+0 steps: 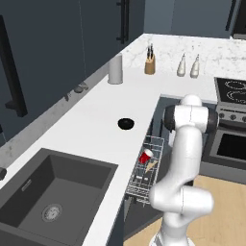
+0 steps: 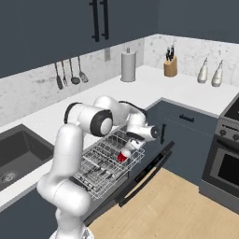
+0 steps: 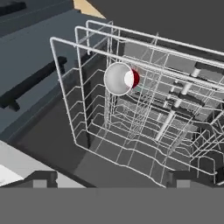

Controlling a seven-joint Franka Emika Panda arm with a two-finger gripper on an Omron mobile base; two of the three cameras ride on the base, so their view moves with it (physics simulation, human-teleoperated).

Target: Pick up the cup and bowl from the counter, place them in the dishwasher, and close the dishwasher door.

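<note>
Red cup (image 1: 145, 155) lies tilted in the grey wire rack (image 1: 144, 182) pulled out of the dishwasher (image 1: 158, 115), left base view. Black bowl (image 1: 126, 123) sits on the white counter (image 1: 91, 120), well apart from the cup, near the counter edge. Dark sink (image 1: 48, 197) at lower left, grey cylinder (image 1: 115, 69) and knife block (image 1: 150, 62) further back. White arm in front hides the claw here.

Right base view: rack (image 2: 105, 161) is out over the open dishwasher door (image 2: 144, 175). Cup (image 2: 123, 155) on its side at the rack's outer end. Claw (image 2: 136, 144) hangs just above the cup, not touching it as far as visible.

Hand view: cup (image 3: 122, 78) seen mouth-on, pale inside, red rim side, lying in a rack (image 3: 144, 113) corner. Fingertips (image 3: 41, 178) spread wide, nothing between them.
</note>
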